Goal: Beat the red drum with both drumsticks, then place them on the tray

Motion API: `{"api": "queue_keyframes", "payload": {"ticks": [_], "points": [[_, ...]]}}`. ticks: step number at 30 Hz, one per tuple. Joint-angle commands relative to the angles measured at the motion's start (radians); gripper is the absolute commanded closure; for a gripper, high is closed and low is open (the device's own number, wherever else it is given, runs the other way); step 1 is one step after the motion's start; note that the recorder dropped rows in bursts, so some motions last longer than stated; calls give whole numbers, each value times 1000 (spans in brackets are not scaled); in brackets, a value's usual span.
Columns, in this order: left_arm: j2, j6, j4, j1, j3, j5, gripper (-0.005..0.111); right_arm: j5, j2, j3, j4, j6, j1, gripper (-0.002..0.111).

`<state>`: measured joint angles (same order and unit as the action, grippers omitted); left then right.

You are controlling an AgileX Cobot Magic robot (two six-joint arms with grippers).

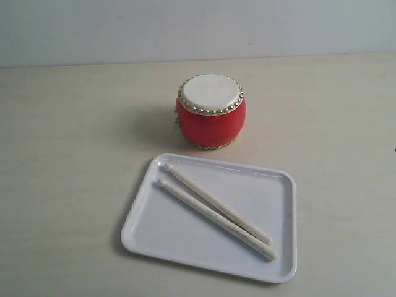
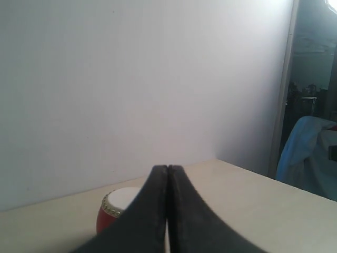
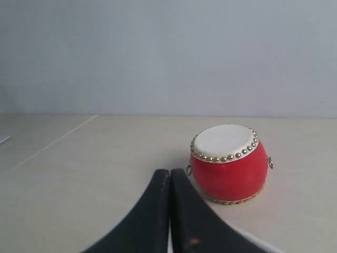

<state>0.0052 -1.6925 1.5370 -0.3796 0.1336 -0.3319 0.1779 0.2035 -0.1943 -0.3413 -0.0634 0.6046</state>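
On tray (image 1: 143, 230), two drumsticks (image 1: 218, 203), one drum (image 1: 210, 120) beside

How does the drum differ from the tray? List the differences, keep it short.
The drum is red with a cream top; the tray is plain white. The drum is round and stands tall; the tray is flat and rectangular, and wider. The tray holds both sticks; the drum bears nothing. Both sit on the pale table.

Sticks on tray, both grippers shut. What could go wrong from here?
The drumsticks lie close together on the tray: pinching one may nudge the other. The red drum stands near the tray's rim; a low reach could knock it. Left gripper and right gripper are shut and must open first.
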Motion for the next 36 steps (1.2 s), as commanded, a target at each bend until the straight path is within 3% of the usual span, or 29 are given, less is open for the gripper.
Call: {"api": "queue_keyframes", "payload": {"ticks": [1,17,22,25,27,31,36], "points": [[-5,-4,5,2,-5,-6,107,-15,-7,2,-1,25,1,108],[-5,-6,5,11,-5,-9,107,-24,-7,2,-4,25,1,108],[-5,-44,-10,165,-18,-67,107,-24,-7,2,-4,25,1,108],[-5,-47,-41,310,-64,-52,107,-24,-7,2,-4,25,1,108],[-5,-45,-61,372,-108,-9,107,-24,-7,2,-4,25,1,108],[-5,-43,-121,375,-134,130,107,-24,-7,2,-2,25,1,108],[-5,-39,-138,372,-134,180,107,-24,-7,2,-2,25,1,108]]}}
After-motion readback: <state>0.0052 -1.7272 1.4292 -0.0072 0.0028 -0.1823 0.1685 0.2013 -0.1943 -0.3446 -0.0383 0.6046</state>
